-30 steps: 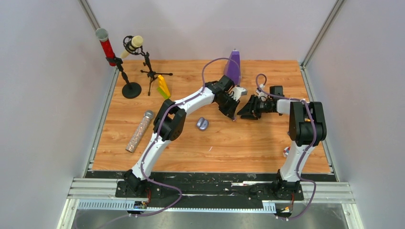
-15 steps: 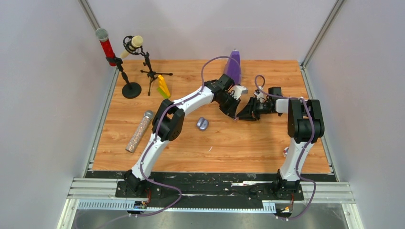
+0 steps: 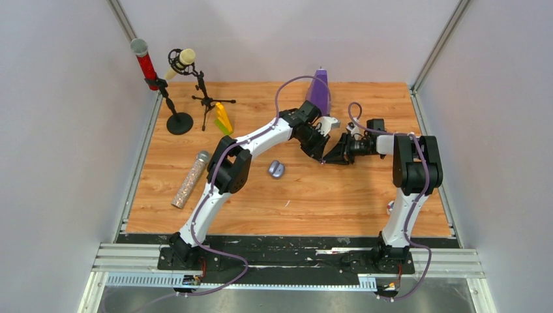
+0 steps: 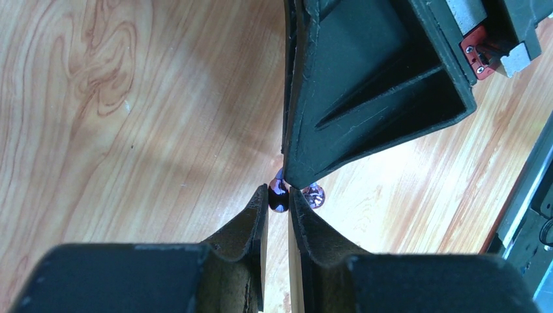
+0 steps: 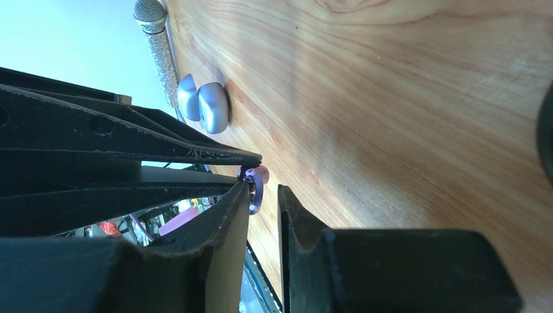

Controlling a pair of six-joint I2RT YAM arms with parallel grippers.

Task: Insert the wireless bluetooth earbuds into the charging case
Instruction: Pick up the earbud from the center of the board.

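Pale walls [image 3: 65,163] box in your wood-grain table [image 3: 326,202]. The left gripper [image 3: 321,158] and right gripper [image 5: 264,189] meet tip to tip mid-table, and the grey case [image 3: 276,170] lies apart to their left. The left pinches one glossy earbud [image 4: 278,197]; its other end [image 4: 313,195] shows just beside. The right's jaws stand narrowly parted, and you cannot tell if they hold anything.

Pale purple earbud [image 5: 259,176], grey-lilac charging case [image 5: 212,106], orange woodgrain table [image 3: 339,195].

top external — bright, even, sharp; faint soft shadows on wooden table [image 3: 163,215] | left wrist: left fingers [image 4: 251,228] dark, blurred; pale glare on wood | right wrist: right fingers [image 5: 297,222] soft — backdrop washed out
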